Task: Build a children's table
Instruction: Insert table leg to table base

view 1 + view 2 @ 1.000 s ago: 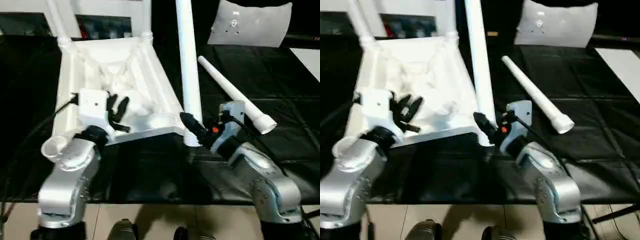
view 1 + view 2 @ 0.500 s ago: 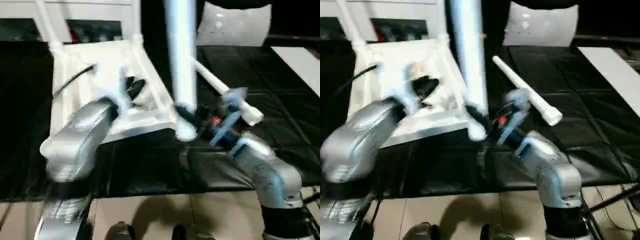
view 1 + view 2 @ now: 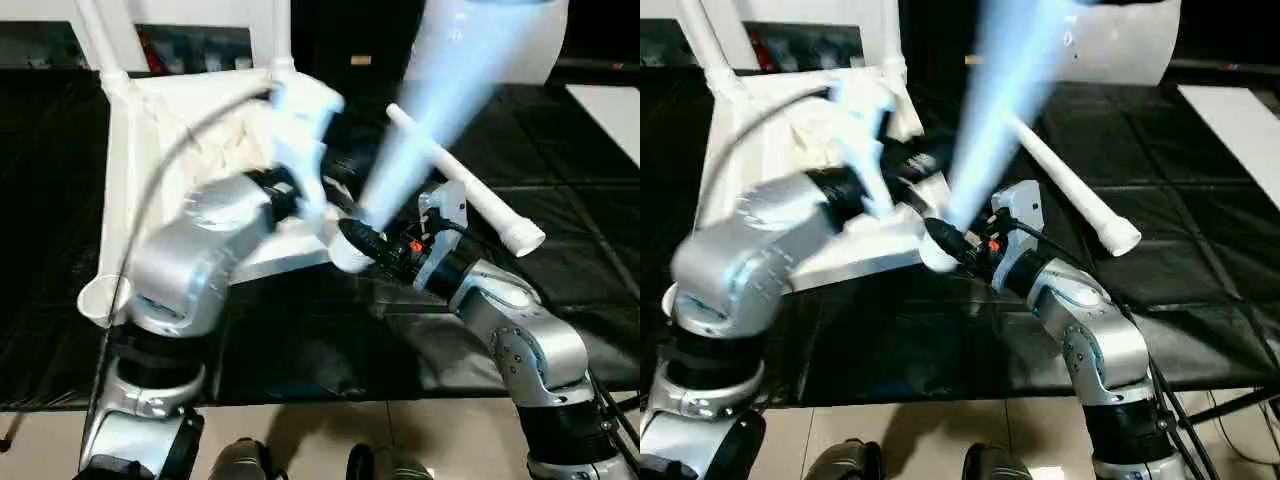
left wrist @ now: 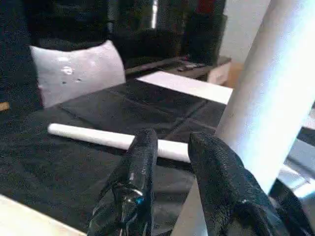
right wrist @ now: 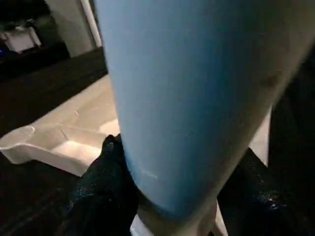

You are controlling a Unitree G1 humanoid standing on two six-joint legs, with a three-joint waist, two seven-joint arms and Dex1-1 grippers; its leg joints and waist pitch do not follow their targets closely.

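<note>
The children's table top (image 3: pixel 150 150) lies upside down on the black worktable, with two legs (image 3: pixel 100 40) standing in its far corner sockets. An empty socket (image 3: pixel 100 295) shows at the near left corner. My right gripper (image 3: pixel 355 238) is shut on a third leg (image 3: pixel 420 120) near its lower end, close to the top's near right corner; the leg leans up and to the right. My left arm reaches across the top, and my left gripper (image 4: pixel 173 140) is open with nothing between its fingers, just beside the held leg (image 4: pixel 266 98). Another loose leg (image 3: pixel 465 185) lies on the worktable to the right.
A pale grey cushion-like object (image 4: pixel 78 69) sits at the back of the worktable. A white board (image 3: pixel 610 110) lies at the far right. The worktable's front edge (image 3: pixel 330 395) runs just ahead of my feet, with tiled floor below.
The held leg has tipped from upright to leaning right. My left arm has lifted off the table top and swung right, up to that leg. The camera has shifted as well.
</note>
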